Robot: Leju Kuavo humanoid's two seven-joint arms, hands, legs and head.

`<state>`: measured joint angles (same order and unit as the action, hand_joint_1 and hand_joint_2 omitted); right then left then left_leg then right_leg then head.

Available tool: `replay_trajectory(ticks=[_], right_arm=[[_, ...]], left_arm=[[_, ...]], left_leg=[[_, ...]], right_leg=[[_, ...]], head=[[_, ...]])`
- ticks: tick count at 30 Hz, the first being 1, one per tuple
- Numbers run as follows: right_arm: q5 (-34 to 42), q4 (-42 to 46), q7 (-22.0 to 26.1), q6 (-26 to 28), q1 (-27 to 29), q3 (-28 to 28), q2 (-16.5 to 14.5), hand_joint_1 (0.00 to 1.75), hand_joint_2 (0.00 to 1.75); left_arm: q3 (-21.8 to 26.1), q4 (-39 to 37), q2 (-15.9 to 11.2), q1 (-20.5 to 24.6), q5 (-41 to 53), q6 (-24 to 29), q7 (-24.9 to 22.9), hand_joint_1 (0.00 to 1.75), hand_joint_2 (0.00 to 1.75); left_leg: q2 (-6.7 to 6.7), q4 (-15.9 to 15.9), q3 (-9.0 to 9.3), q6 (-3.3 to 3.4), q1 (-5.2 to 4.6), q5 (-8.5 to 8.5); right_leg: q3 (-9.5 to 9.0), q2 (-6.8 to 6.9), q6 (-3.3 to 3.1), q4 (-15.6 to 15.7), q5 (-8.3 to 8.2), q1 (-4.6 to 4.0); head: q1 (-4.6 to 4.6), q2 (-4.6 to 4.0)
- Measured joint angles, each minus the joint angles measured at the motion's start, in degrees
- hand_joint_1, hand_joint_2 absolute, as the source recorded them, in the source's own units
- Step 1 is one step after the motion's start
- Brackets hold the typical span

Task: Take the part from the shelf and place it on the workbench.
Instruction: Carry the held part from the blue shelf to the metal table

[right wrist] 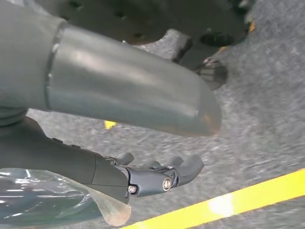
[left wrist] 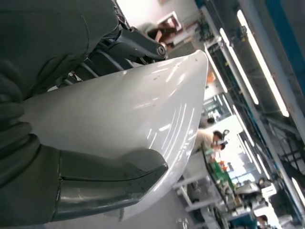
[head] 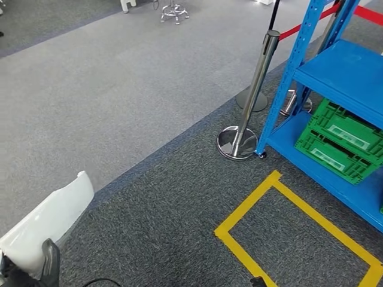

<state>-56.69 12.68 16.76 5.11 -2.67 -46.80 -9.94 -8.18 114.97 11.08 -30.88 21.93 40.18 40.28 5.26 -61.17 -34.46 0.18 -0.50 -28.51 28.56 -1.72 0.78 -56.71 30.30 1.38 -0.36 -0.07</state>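
The part (head: 49,218) is a smooth, curved white shell. In the head view it sits at the lower left, above the carpet, with my left hand (head: 47,263) under its near end. The left wrist view shows the part (left wrist: 126,114) up close, and my left hand (left wrist: 25,138) grips it with the thumb (left wrist: 107,186) on one face and the dark fingers (left wrist: 137,43) on the other. My right hand (right wrist: 72,157) hangs over the grey carpet with its thumb (right wrist: 126,86) and fingers (right wrist: 162,174) apart, holding nothing.
A blue shelf (head: 343,72) stands at the right with green crates (head: 343,140) on its lowest level. Chrome stanchions (head: 253,89) with a red belt (head: 365,13) stand beside it. A yellow tape square (head: 271,185) marks the dark carpet. A person (left wrist: 208,138) is far off.
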Motion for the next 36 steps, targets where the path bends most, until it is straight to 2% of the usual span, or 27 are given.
replay_trajectory(ticks=[1,2,3,4,5,6,7,8,9,10,11,12,15,20,22,23,24,26,27,29,30,31,33,34,35,36], right_arm=[[-0.02,0.02,0.02,-0.02,0.04,0.00,-0.02,0.00,0.00],[-0.04,0.02,0.01,-0.04,0.12,0.00,-0.02,0.00,0.00],[-0.09,0.02,-0.01,-0.05,0.24,-0.01,-0.02,0.00,0.00],[-0.14,0.02,-0.03,-0.03,0.34,-0.01,-0.01,0.00,0.00],[-0.21,0.02,-0.04,-0.02,0.36,-0.01,-0.01,0.00,0.00],[-0.29,0.02,-0.04,-0.01,0.34,-0.01,-0.03,0.00,0.00],[-0.34,0.02,-0.04,-0.01,0.29,0.00,-0.06,0.00,0.00],[-0.39,0.02,-0.03,-0.02,0.25,0.00,-0.09,0.00,0.00],[-0.44,0.02,-0.03,-0.02,0.23,0.00,-0.12,0.00,0.00],[-0.49,0.02,-0.02,-0.02,0.18,0.00,-0.13,0.00,0.00],[-0.53,0.02,-0.02,-0.02,0.09,0.00,-0.14,0.00,0.00],[-0.57,0.02,-0.02,-0.02,-0.03,0.00,-0.15,0.00,0.00],[-0.62,0.02,-0.02,-0.02,-0.24,0.00,-0.18,0.00,0.00],[-0.63,0.02,-0.02,-0.02,-0.26,0.00,-0.19,0.00,0.00],[-0.68,0.02,0.02,-0.02,-0.31,0.00,-0.22,0.00,0.00],[-0.71,0.02,0.01,-0.03,-0.20,0.00,-0.24,0.00,0.00],[-0.73,0.02,0.01,-0.04,-0.07,0.00,-0.24,0.00,0.00],[-0.73,0.02,-0.03,-0.05,0.20,0.00,-0.24,0.00,0.00],[-0.74,0.02,-0.03,-0.05,0.21,0.00,-0.23,0.00,0.00],[-0.73,0.02,-0.04,-0.02,0.15,-0.02,-0.23,0.00,0.00],[-0.74,0.02,-0.02,0.01,0.10,-0.03,-0.24,0.00,0.00],[-0.78,0.03,0.00,0.02,0.07,-0.04,-0.25,0.00,0.00],[-0.90,0.04,0.04,0.00,0.17,-0.04,-0.27,0.00,0.00],[-0.96,0.04,0.04,-0.01,0.27,-0.04,-0.27,0.00,0.00],[-1.00,0.04,0.03,-0.02,0.36,-0.04,-0.26,0.00,0.00],[-1.05,0.04,0.03,-0.02,0.39,-0.04,-0.26,0.00,0.00]], left_arm=[[0.05,0.05,0.00,0.06,0.01,0.00,0.00,1.75,1.75],[0.09,0.09,0.00,0.12,0.04,0.00,0.00,1.75,1.75],[0.14,0.09,0.00,0.13,0.08,-0.01,0.00,1.75,1.75],[0.20,0.09,0.01,0.05,0.11,-0.01,0.00,1.75,1.75],[0.27,0.09,0.01,-0.05,0.15,-0.01,0.00,1.75,1.75],[0.33,0.09,0.01,-0.12,0.16,-0.01,0.00,1.75,1.75],[0.38,0.11,0.01,-0.15,0.19,-0.01,0.00,1.75,1.75],[0.40,0.14,0.01,-0.13,0.22,-0.01,-0.01,1.75,1.75],[0.41,0.21,0.03,-0.09,0.27,-0.02,-0.01,1.75,1.75],[0.42,0.29,0.05,-0.08,0.32,-0.02,-0.01,1.75,1.75],[0.45,0.36,0.08,-0.12,0.39,-0.02,-0.01,1.75,1.75],[0.49,0.42,0.12,-0.20,0.49,-0.01,0.00,1.75,1.75],[0.60,0.46,0.18,-0.38,0.69,-0.01,0.00,1.75,1.75],[0.60,0.47,0.19,-0.39,0.70,-0.01,0.00,1.75,1.75],[0.57,0.61,0.37,-0.38,0.88,-0.01,0.00,1.75,1.75],[0.57,0.69,0.51,-0.34,0.98,-0.01,0.00,1.75,1.75],[0.56,0.76,0.67,-0.29,1.08,-0.01,0.00,1.75,1.75],[0.57,0.77,0.80,-0.15,1.12,-0.01,0.00,1.75,1.75],[0.57,0.78,0.83,-0.15,1.13,-0.01,0.00,1.75,1.75],[0.59,0.79,0.84,-0.27,1.15,-0.01,0.00,1.75,1.75],[0.60,0.81,0.84,-0.36,1.16,-0.01,0.00,1.75,1.75],[0.61,0.84,0.83,-0.38,1.18,-0.01,0.00,1.75,1.75],[0.62,0.89,0.82,-0.25,1.21,-0.01,0.00,1.75,1.75],[0.62,0.90,0.81,-0.17,1.21,-0.01,0.00,1.75,1.75],[0.63,0.90,0.80,-0.16,1.20,-0.01,0.00,1.75,1.75],[0.65,0.90,0.80,-0.22,1.18,-0.01,0.00,1.75,1.75]], left_leg=[[-2.06,-3.13,-1.42,-0.33,0.05,-1.68],[-3.51,-7.09,-3.30,-0.65,0.19,-3.47],[-4.24,-10.69,-5.05,-0.90,0.39,-4.79],[-4.55,-12.85,-6.12,-1.06,0.57,-5.18],[-4.72,-12.87,-6.15,-1.14,0.71,-4.44],[-4.98,-10.52,-4.98,-1.12,0.79,-2.73],[-5.71,-6.61,-2.96,-0.98,0.79,-0.60],[-6.99,-2.62,-0.86,-0.75,0.55,0.72],[-8.06,0.45,0.75,-0.41,0.30,1.47],[-8.82,2.22,1.65,-0.07,0.03,1.55],[-8.93,2.70,1.81,0.25,-0.23,1.15],[-8.30,2.85,1.71,0.58,-0.28,1.20],[-7.35,3.08,1.56,1.02,-0.35,1.28],[-7.26,3.16,1.59,1.08,-0.32,1.32],[-6.53,3.52,1.77,1.64,-0.01,1.68],[-5.51,3.67,1.85,1.99,0.09,1.83],[-3.59,3.70,1.97,2.20,0.19,1.89],[0.26,3.26,1.83,1.84,0.09,1.66],[1.73,3.11,1.72,1.39,0.15,1.63],[2.72,3.03,1.35,0.64,0.33,1.77],[1.94,2.60,1.12,0.33,0.31,1.50],[0.45,1.27,0.49,0.03,0.27,0.63],[-3.19,-4.95,-2.37,-0.58,0.34,-2.87],[-4.04,-8.98,-4.31,-0.88,0.53,-4.72],[-4.37,-12.21,-5.88,-1.14,0.77,-5.87],[-4.52,-13.65,-6.58,-1.34,1.00,-5.95]], right_leg=[[-0.14,0.89,-0.20,0.05,0.03,-0.05],[-0.22,1.82,-0.35,0.06,0.14,-0.12],[-0.30,2.82,-0.43,0.05,0.27,-0.19],[-0.40,3.76,-0.44,0.04,0.41,-0.23],[-0.54,4.64,-0.39,0.04,0.57,-0.24],[-0.72,5.40,-0.28,0.04,0.75,-0.24],[-0.92,6.07,-0.11,0.04,0.96,-0.24],[-1.08,6.71,0.15,0.07,1.22,-0.32],[-1.21,7.31,0.45,0.09,1.50,-0.43],[-1.31,7.90,0.74,0.14,1.74,-0.53],[-1.47,8.49,1.02,0.27,1.89,-0.63],[-1.91,9.08,1.25,0.43,1.96,-0.66],[-2.97,9.98,1.58,0.80,1.97,-0.69],[-2.97,10.04,1.63,0.81,2.00,-0.69],[-1.75,6.78,1.84,-1.46,3.65,-0.53],[0.97,4.71,1.95,-6.39,5.64,-0.46],[2.29,1.28,1.87,-7.08,5.02,-0.30],[3.40,-2.10,1.48,-5.41,2.39,-0.11],[1.77,-3.16,1.15,-0.86,-0.07,-0.08],[1.23,-2.02,0.56,-0.45,-0.14,-0.18],[0.93,-1.30,0.18,-0.26,-0.31,-0.13],[0.70,-0.53,-0.15,-0.04,-0.46,-0.07],[0.44,1.21,-0.55,0.19,-0.46,-0.11],[0.38,2.19,-0.64,0.18,-0.35,-0.17],[0.35,3.17,-0.65,0.18,-0.23,-0.20],[0.35,4.07,-0.60,0.17,-0.10,-0.21]], head=[[-0.24,0.00],[-0.45,0.00],[-0.47,0.00],[-0.48,0.00],[-0.48,0.00],[-0.49,0.00],[-0.50,0.00],[-0.49,0.00],[-0.51,0.00],[-0.47,0.00],[-0.44,0.00],[-0.44,0.00],[-0.45,0.00],[-0.45,0.00],[-0.10,0.00],[0.11,0.00],[0.33,0.00],[0.37,0.00],[0.38,0.00],[0.39,0.00],[0.37,0.00],[0.22,0.00],[-0.03,0.00],[-0.11,0.00],[-0.09,0.00],[-0.09,0.00]])
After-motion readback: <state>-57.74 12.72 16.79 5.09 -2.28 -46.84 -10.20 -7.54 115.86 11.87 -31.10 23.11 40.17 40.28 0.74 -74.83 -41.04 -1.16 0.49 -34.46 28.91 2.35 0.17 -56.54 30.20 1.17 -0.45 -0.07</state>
